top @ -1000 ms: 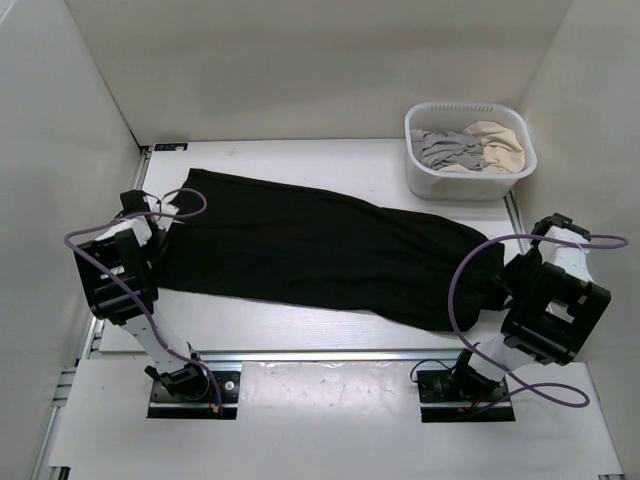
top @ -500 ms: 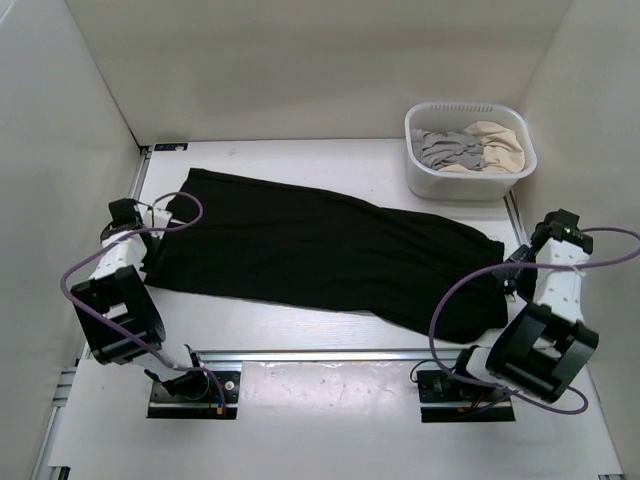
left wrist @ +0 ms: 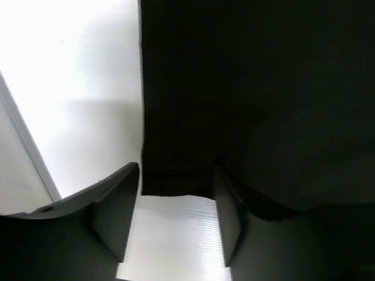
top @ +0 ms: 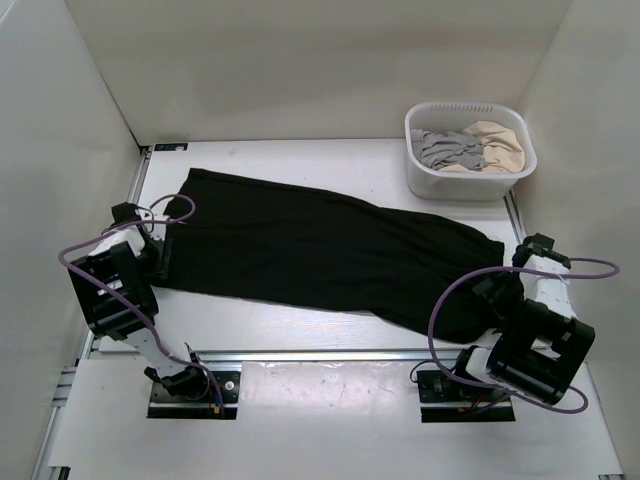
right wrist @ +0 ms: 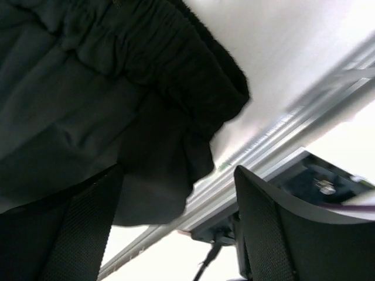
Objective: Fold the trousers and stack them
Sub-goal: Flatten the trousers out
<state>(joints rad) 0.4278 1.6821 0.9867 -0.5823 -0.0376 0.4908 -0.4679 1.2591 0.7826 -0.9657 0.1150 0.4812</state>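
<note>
The black trousers (top: 320,250) lie flat and lengthwise across the table, leg hems at the left and the gathered waistband at the right. My left gripper (top: 162,260) stands open at the near left hem corner. In the left wrist view, that corner of the trousers (left wrist: 176,181) lies just between the tips of the left gripper (left wrist: 176,196), and nothing is gripped. My right gripper (top: 497,293) is open at the waist end. In the right wrist view, loose folds of the trousers (right wrist: 88,88) hang between the spread fingers of the right gripper (right wrist: 176,228) without being pinched.
A white basket (top: 418,172) at the back right holds a grey garment (top: 445,148) and a beige garment (top: 498,145). White walls close in the left, back and right. A metal rail (right wrist: 281,134) runs along the table's near edge.
The right gripper has opened wider. The left one shifted a little toward the table's near edge. The right one shifted nearer along the waist end.
</note>
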